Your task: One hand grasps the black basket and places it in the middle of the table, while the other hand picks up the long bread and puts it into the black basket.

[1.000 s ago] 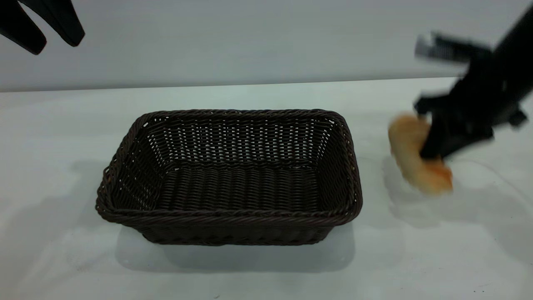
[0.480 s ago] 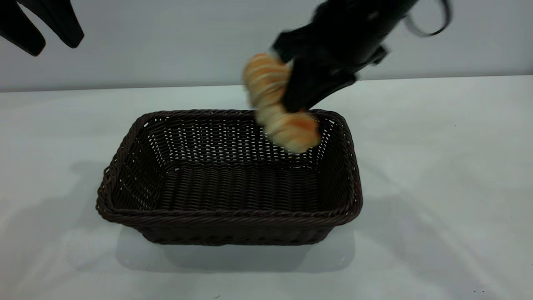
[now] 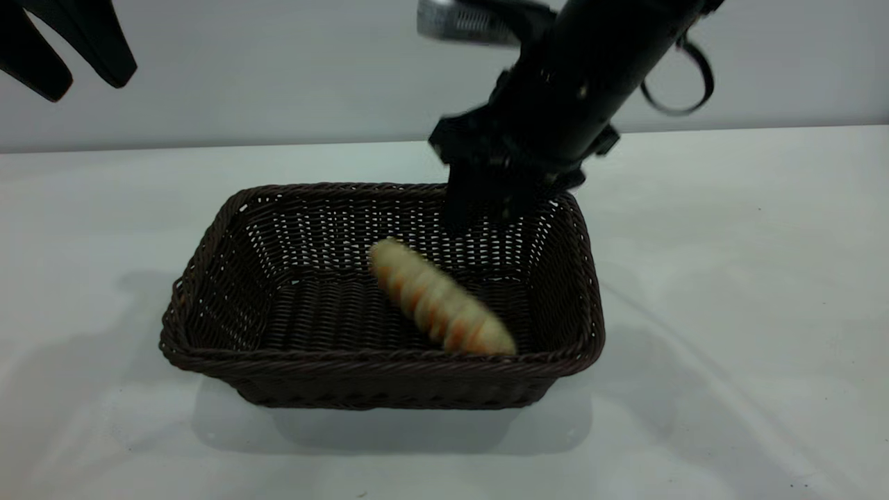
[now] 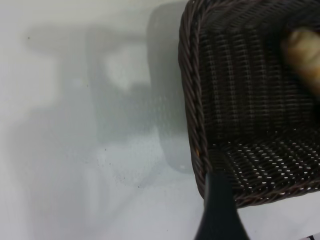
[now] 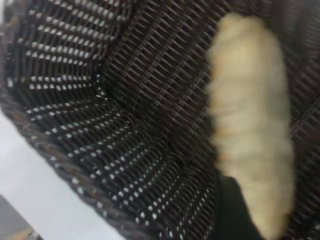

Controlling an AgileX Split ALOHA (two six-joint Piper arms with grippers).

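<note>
Partly blurred long bread (image 3: 439,301), black basket (image 3: 208,243)

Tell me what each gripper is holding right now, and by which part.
Nothing. The long bread is falling loose into the black basket, below the right gripper; the left gripper is parked.

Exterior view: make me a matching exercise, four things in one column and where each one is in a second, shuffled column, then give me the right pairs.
Things:
1. long bread
2. black basket
3. right hand
4. left hand

Places:
A. raised at the upper left corner, away from the basket
B. falling to the basket floor, toward its right half
C. above the basket's far right rim, holding nothing
D. standing on the white table, near the middle

Pairs: 1-B, 2-D, 3-C, 4-A
</note>
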